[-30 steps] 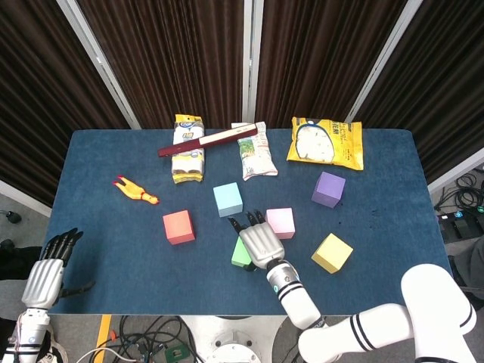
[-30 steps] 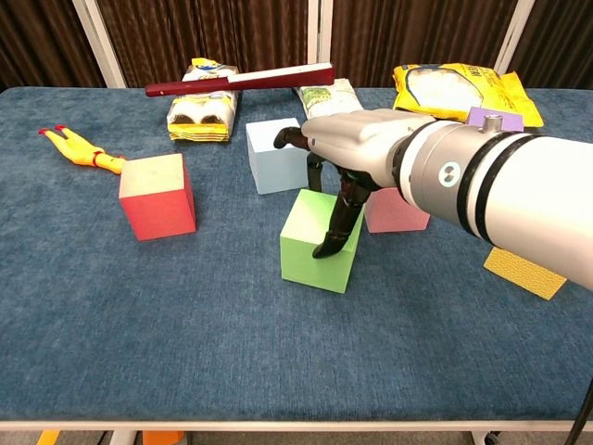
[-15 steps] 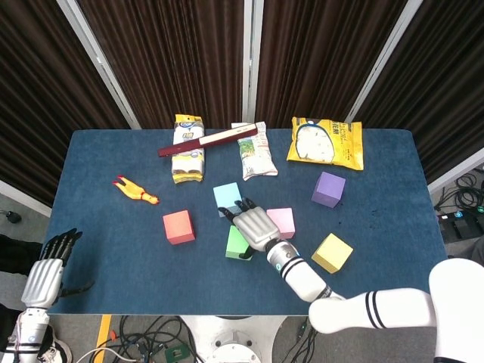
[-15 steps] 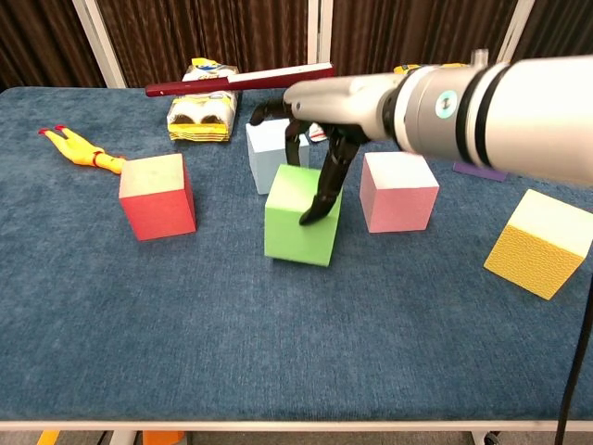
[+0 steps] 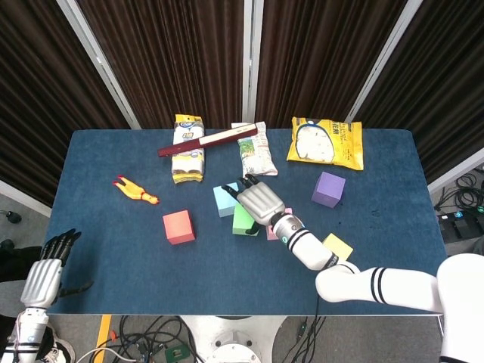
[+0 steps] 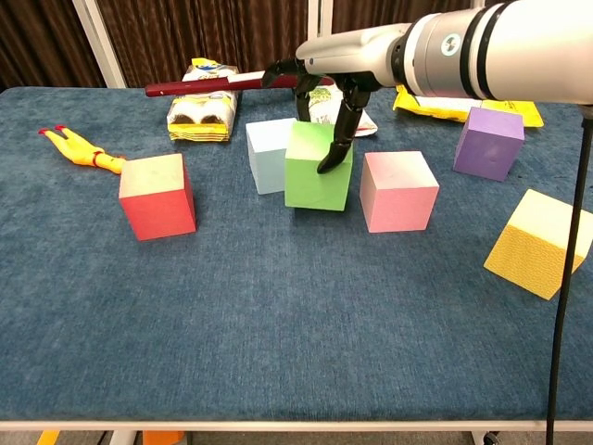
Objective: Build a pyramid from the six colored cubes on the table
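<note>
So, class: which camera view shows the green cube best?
The chest view: the green cube shows its front face and top, held by the right robot hand, between the light blue cube and pink cube. The head view shows a good part of it beside that hand.

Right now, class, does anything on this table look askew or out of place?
Yes. The long dark-red flat stick lies slanted across the top of the yellow snack packet, propped rather than flat on the table. The yellow foam cube sits turned at an angle, unlike the squarely set red foam cube.
</note>
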